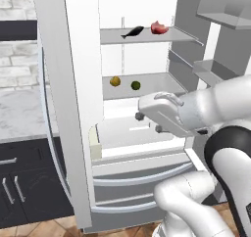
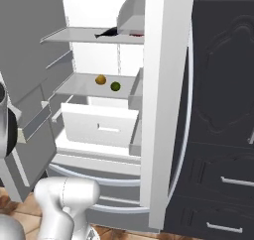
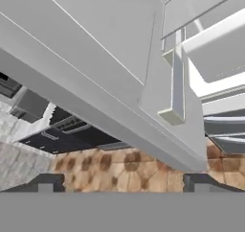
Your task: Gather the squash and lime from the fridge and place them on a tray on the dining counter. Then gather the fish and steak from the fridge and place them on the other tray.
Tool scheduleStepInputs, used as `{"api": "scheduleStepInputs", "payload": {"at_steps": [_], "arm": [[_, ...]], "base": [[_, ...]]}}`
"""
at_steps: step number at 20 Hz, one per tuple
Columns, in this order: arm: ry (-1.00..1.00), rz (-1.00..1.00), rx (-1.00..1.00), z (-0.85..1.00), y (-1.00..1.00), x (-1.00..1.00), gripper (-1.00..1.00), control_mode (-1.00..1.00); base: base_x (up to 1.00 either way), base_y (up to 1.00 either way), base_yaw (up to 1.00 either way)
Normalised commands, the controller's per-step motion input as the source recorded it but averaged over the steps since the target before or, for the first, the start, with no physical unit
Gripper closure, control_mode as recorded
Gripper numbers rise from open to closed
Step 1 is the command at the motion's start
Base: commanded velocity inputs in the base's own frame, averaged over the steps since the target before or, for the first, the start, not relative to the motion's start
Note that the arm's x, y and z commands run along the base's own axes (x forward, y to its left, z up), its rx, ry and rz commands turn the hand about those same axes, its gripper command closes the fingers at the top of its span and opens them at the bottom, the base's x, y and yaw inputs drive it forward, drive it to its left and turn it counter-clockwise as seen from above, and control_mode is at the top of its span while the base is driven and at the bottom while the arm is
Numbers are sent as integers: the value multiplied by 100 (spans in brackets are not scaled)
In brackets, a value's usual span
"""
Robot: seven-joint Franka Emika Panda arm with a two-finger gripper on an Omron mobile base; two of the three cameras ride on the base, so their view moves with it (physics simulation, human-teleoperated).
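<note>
A: White fridge [image 1: 73, 133], both doors swung open. Middle shelf [image 1: 162, 82] carries the squash [image 1: 114, 81] about midway back, left of centre; the lime [image 1: 136, 85] lies just beside it to the right, apart from it. Upper shelf [image 1: 147, 35] carries the fish [image 1: 133, 32] and, near its right end, the steak [image 1: 159, 28].

B: Tool state?

A: Tool [image 3: 122, 180] has its jaws spread wide with nothing between them; past the finger tips the hand view shows the lower edge of a door and the wooden floor [image 3: 119, 171]. In the left base view the hand sits in front of the fridge, below the middle shelf.

B: Step in hand?

A: My reading: doors open, no item collected yet. First pick is due, squash or lime.

B: Next move calls for?

A: Likely: raise the hand to the middle shelf's height, point it inward, and straddle the squash without nudging the lime toward the shelf's edge. No tray in these views; the base will presumably have to drive afterwards.
</note>
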Motion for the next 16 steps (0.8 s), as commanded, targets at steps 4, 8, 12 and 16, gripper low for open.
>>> {"api": "scheduleStepInputs", "payload": {"at_steps": [4, 8, 12, 16], "arm": [[2, -19, -23, -9, -50, 18, -100, -100], [1, -10, -11, -43, -50, 26, -100, -100], [0, -1, -14, -25, -40, 35, -100, -100], [2, 0, -16, -7, -31, 55, -100, -100]], "base": [[0, 0, 0], [0, 0, 0], [0, 0, 0], [0, 0, 0]]}}
